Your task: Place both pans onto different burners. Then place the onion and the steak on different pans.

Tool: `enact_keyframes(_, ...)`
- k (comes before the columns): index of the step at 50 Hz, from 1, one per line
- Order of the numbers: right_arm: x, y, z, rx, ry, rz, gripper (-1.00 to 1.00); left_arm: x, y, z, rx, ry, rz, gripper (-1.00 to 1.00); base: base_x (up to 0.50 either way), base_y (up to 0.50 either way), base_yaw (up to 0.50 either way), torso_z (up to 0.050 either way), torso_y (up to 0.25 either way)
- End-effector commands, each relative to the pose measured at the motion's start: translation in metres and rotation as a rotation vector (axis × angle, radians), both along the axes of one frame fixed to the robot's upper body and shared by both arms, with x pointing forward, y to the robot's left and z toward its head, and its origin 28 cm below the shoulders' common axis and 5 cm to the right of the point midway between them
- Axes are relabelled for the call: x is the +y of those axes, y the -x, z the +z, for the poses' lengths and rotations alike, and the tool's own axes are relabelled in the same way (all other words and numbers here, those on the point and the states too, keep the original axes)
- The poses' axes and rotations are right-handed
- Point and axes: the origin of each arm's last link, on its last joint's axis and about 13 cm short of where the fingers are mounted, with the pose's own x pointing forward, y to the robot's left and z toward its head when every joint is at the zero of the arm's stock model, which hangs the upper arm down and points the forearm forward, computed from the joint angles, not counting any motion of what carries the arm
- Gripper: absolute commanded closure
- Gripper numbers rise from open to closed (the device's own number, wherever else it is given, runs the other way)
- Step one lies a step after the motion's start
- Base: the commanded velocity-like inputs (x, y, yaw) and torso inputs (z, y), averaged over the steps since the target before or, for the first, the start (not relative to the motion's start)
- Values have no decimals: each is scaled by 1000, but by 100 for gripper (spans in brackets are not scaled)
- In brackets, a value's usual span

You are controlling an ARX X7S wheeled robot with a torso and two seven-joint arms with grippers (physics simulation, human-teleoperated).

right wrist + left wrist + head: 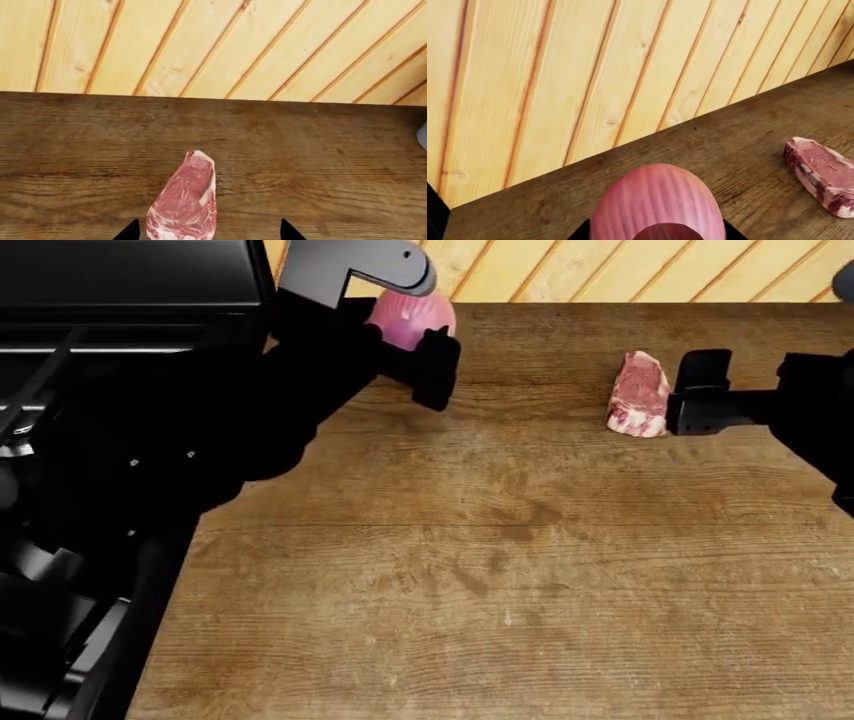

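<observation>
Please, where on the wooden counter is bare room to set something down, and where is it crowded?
The near half of the wooden counter is bare, from the stove side across to its other end. There is also a bare strip between the onion and the steak. The far edge by the wall is crowded: the left gripper is at the onion and the right gripper at the steak.

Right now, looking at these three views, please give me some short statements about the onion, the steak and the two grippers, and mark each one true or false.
1. The onion sits between the fingers of the left gripper. True.
2. The steak lies inside a pan. False: it lies on the wooden counter.
3. The right gripper is beside the steak, its fingers spread. True.
4. The onion and the steak touch each other. False: bare counter separates them.
5. The wall behind the counter is white tile. False: it is light wooden planks.
</observation>
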Motion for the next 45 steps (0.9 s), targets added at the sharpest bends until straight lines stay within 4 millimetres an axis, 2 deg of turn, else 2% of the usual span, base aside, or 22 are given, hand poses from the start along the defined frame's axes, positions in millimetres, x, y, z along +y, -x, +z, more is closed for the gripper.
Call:
enact_keyframes(1,7,-9,10,26,-19,13,-100,4,7,0,-9,24,5,100,0,0,0,0,0)
enact_keyframes(12,17,-22,10,63,-67,56,-100,5,7,-2,-7,25,8,100,0,0,0,0,0)
enact_keyframes(45,15,-47,-5,126,-115,17,-100,5,8,-3,-9,18,3,100,0,0,0,0,0)
